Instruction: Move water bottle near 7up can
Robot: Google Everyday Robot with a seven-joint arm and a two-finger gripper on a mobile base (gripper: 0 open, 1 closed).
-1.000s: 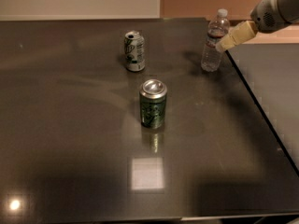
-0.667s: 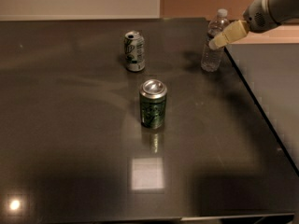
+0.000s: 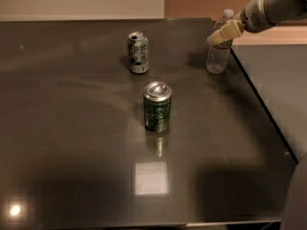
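Note:
The water bottle (image 3: 217, 59) is clear with a white cap and stands upright near the table's far right edge. My gripper (image 3: 219, 36) reaches in from the upper right, and its cream-coloured end lies across the bottle's upper part, just below the cap. The 7up can (image 3: 138, 52) is silvery-white and dented. It stands upright at the far middle of the table, well to the left of the bottle.
A dark green can (image 3: 157, 107) with a smooth silver top stands mid-table, in front of the 7up can. The dark glossy table (image 3: 72, 128) ends in a right edge running diagonally just past the bottle. Another dark surface (image 3: 278, 85) lies beyond it.
My gripper has moved left, from the bottle's right side to across its upper part. The bottle and both cans have stayed where they were.

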